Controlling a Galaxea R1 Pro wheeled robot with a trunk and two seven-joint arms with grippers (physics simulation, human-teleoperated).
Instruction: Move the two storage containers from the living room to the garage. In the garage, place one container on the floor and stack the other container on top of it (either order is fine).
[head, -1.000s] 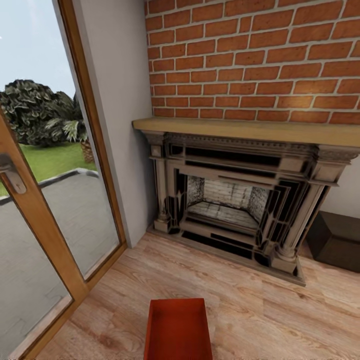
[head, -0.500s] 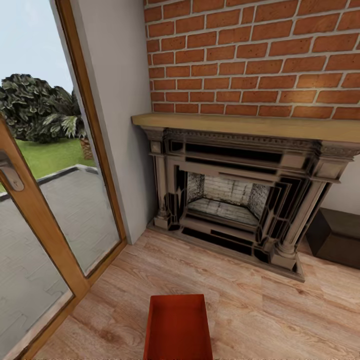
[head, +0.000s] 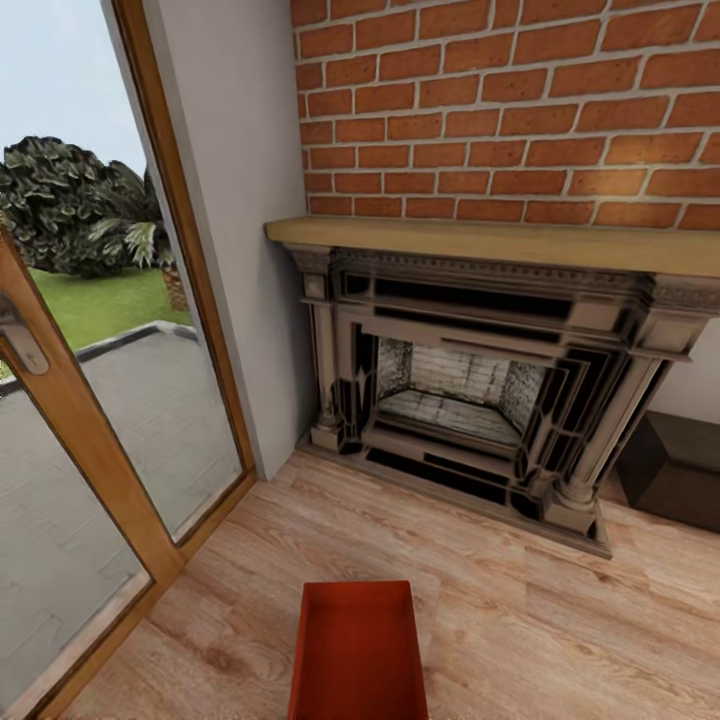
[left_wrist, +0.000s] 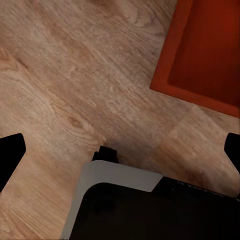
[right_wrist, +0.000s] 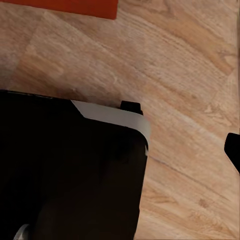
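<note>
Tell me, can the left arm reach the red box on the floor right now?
Probably yes. In the left wrist view the red box lies on the wood floor just ahead of the open left tool, with bare planks between them. It would not need to move closer first.

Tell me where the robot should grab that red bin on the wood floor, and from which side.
Grip the storage container by its two long side walls, one gripper on each, coming down from above and just outside the rim. It sits open-topped on the wood floor directly ahead, long axis pointing toward the fireplace, so both thin walls are probably reachable. The left gripper looks open.
</note>
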